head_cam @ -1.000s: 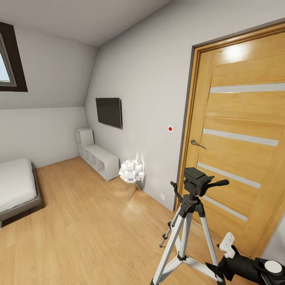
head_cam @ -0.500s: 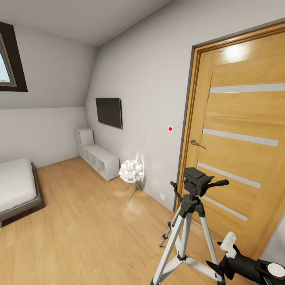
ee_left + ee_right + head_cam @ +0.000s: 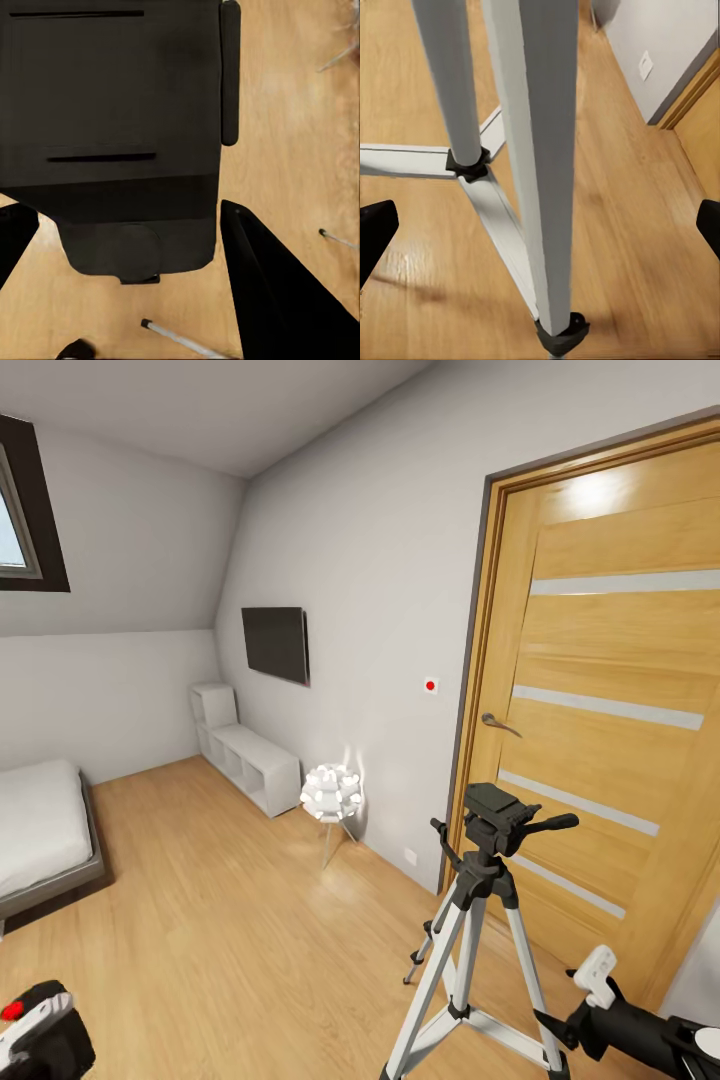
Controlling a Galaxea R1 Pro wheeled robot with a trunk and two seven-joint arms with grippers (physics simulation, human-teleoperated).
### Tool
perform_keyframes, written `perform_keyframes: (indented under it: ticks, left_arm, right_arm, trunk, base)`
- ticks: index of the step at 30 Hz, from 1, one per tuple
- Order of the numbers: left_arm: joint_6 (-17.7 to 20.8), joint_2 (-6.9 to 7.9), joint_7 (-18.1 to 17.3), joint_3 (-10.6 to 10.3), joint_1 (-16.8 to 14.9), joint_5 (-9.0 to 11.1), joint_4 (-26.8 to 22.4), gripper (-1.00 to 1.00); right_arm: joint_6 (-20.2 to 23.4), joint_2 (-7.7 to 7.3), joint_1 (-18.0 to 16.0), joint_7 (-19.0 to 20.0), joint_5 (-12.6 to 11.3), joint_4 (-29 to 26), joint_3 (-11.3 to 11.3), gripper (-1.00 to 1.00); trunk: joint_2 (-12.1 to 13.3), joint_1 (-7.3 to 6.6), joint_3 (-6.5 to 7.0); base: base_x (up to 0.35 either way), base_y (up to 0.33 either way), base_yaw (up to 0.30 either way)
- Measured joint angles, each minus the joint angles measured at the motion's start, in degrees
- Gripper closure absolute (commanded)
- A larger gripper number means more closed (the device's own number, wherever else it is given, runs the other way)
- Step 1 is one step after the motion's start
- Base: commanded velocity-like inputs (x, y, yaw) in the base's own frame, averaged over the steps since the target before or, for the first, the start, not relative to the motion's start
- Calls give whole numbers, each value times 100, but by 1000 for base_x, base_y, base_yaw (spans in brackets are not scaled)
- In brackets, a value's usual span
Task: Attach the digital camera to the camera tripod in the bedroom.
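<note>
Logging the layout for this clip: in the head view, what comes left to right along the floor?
Digital camera → bed → white shelf unit → white lamp → camera tripod → right end effector.

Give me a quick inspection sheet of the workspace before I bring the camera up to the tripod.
Surface: light wood floor, bare where seen.
Job's things: camera tripod upright by the door, head bare; digital camera held between left gripper fingers.
Clutter: white lamp near the wall.
Grippers: left shut on the camera; right gripper open, tripod legs between its fingers, untouched.
Cables: nothing seen.
Surroundings: bed, shelf unit, wall TV.
</note>
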Motion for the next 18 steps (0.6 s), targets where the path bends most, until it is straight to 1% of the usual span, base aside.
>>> perform_keyframes:
  ticks: [1, 2, 4, 7, 8, 9, 10, 11, 12, 14, 15, 16, 17, 18]
  left_arm:
    - [137, 40, -15, -92, -274, 72, -8, 100]
    - [317, 71, -24, -173, -484, 34, -8, 100]
    - [671, 107, -40, -316, -941, 55, -7, 100]
    - [1201, 110, -54, -452, -1642, 51, 3, 100]
    - [1441, 84, -60, -525, -2041, 26, 26, 100]
    - [1582, 19, -69, -650, -2521, 115, 49, 100]
    - [1640, -29, -63, -742, -2706, 129, 68, 100]
    - [1705, -87, -61, -843, -2897, 47, 91, 100]
    - [1732, -153, -56, -960, -3087, 94, 121, 100]
    - [1789, -316, -45, -1213, -3451, 81, 212, 100]
    - [1808, -415, -38, -1334, -3626, 84, 272, 100]
    - [1820, -630, -14, -1538, -3943, 0, 407, 100]
    - [1790, -759, -1, -1660, -4125, 203, 470, 100]
    - [1829, -880, 37, -1747, -4285, 29, 531, 100]
  right_arm:
    - [3, 9, -10, -1, -4, 35, -17, -100]
    - [7, 20, -18, -6, -8, 63, -29, -100]
    - [11, 57, -34, -35, -14, 105, -47, -100]
    - [16, 158, -47, -174, -14, 144, -63, -100]
    - [9, 242, -52, -296, -12, 183, -67, -100]
    - [-5, 312, -56, -394, -10, 234, -66, -100]
    - [-14, 341, -58, -431, -10, 261, -65, -100]
    - [-20, 363, -61, -460, -9, 286, -65, -100]
    - [-24, 380, -65, -484, -9, 312, -64, -100]
    - [-33, 409, -84, -519, -12, 359, -63, -100]
    - [-36, 417, -100, -531, -15, 377, -62, -100]
    - [-40, 432, -146, -548, -19, 405, -62, -100]
    - [-42, 438, -171, -555, -19, 418, -62, -100]
    - [-43, 442, -192, -560, -20, 431, -62, -100]
  trunk:
    - [2, 1, 1]
    - [1, 0, 0]
    - [2, 0, 3]
    - [2, 0, 2]
    - [3, 1, 2]
    - [3, 1, 2]
    - [2, 0, 2]
    - [2, 0, 2]
    - [2, 0, 2]
    - [2, 0, 2]
    - [2, 0, 2]
    - [4, 1, 3]
    - [1, 0, 2]
    - [2, 0, 2]
  base:
    - [0, 0, 0]
    - [0, 0, 0]
    - [0, 0, 0]
    - [0, 0, 0]
    - [0, 0, 0]
    - [0, 0, 0]
    - [0, 0, 0]
    - [0, 0, 0]
    - [0, 0, 0]
    - [0, 0, 0]
    - [0, 0, 0]
    - [0, 0, 0]
    - [0, 0, 0]
    - [0, 0, 0]
